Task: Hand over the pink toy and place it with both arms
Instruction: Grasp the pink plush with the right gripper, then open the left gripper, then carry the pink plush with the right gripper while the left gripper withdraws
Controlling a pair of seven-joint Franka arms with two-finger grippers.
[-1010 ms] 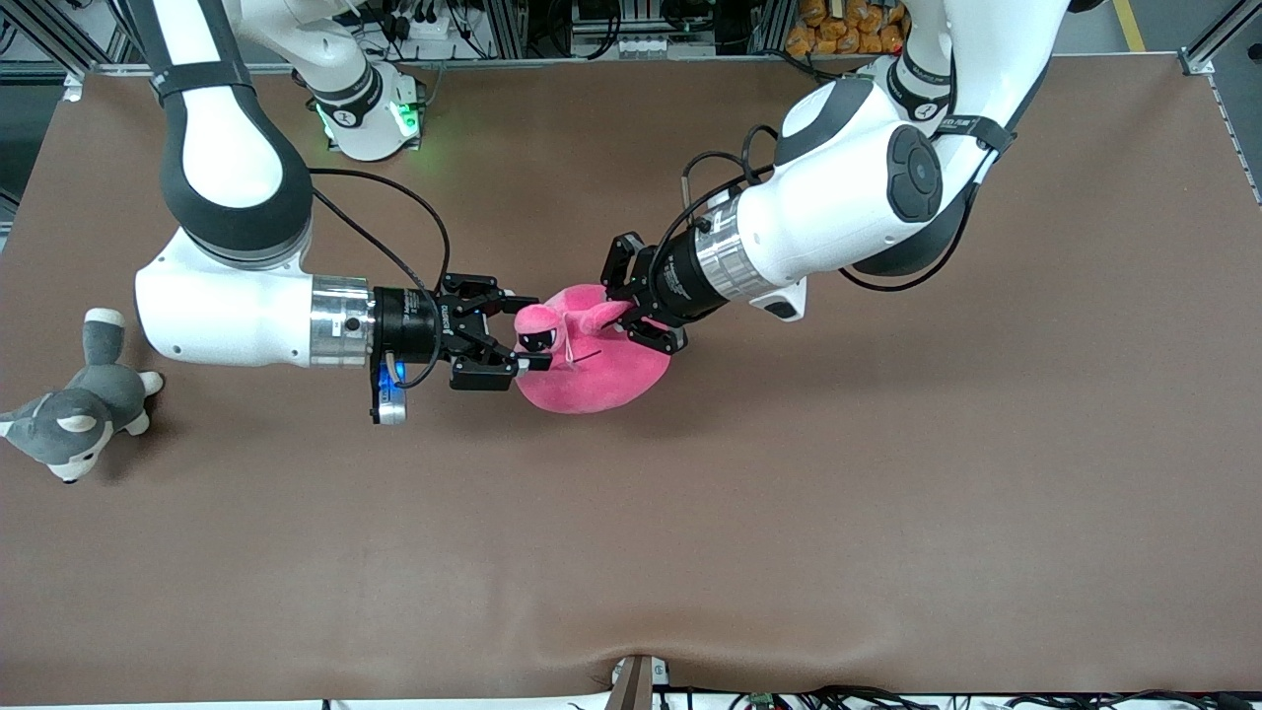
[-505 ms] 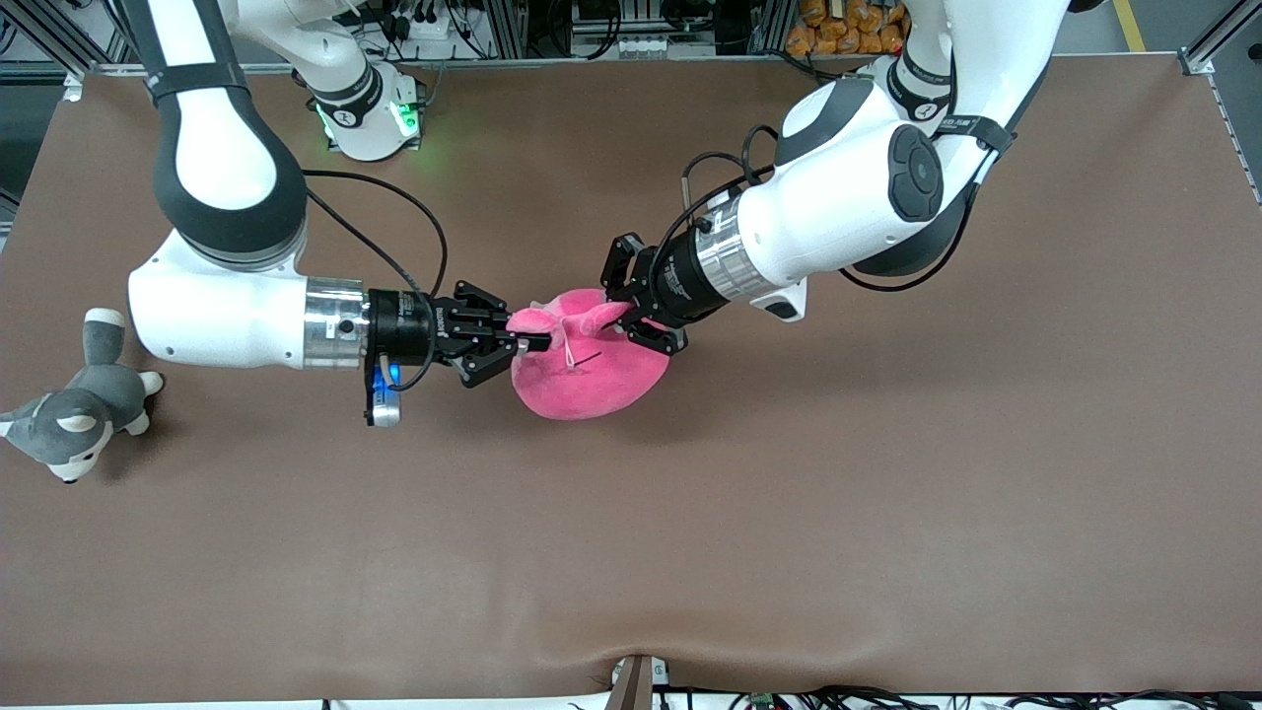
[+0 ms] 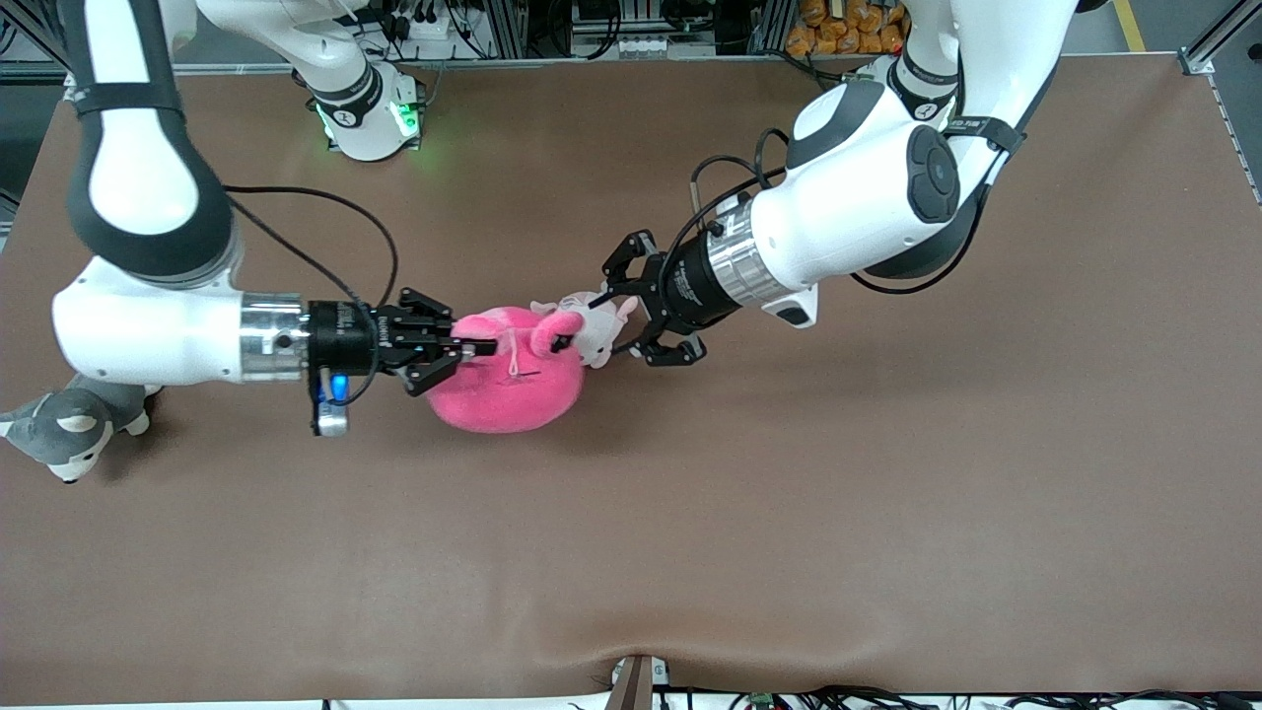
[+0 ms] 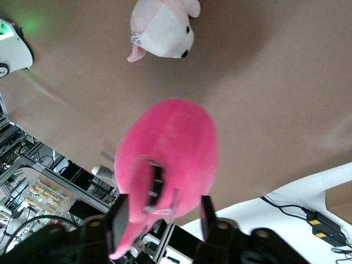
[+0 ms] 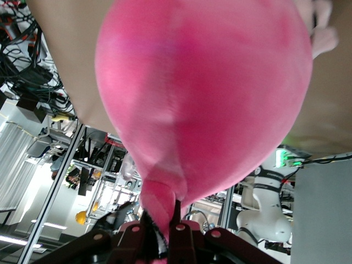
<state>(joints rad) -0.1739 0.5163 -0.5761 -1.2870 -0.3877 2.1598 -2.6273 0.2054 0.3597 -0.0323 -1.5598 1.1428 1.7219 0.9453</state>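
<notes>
The brown worktop (image 3: 887, 493) carries everything; over its middle the round hot-pink plush toy (image 3: 508, 380) hangs pinched in the right hand (image 3: 473, 347), while the left hand (image 3: 631, 325), fingers spread, hovers over a small pale pink-and-white plush animal (image 3: 596, 330) and a grey-and-white husky plush (image 3: 59, 429) lies under the right arm

Pink toy (image 4: 173, 148) between open left gripper (image 4: 162, 217) fingers.

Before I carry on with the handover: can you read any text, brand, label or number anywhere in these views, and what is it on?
None can be read.
Right gripper: white print on the wrist body, too small to read.
Left gripper: white print on the wrist body, too small.
Pink toy: a small tag, no legible text.
</notes>
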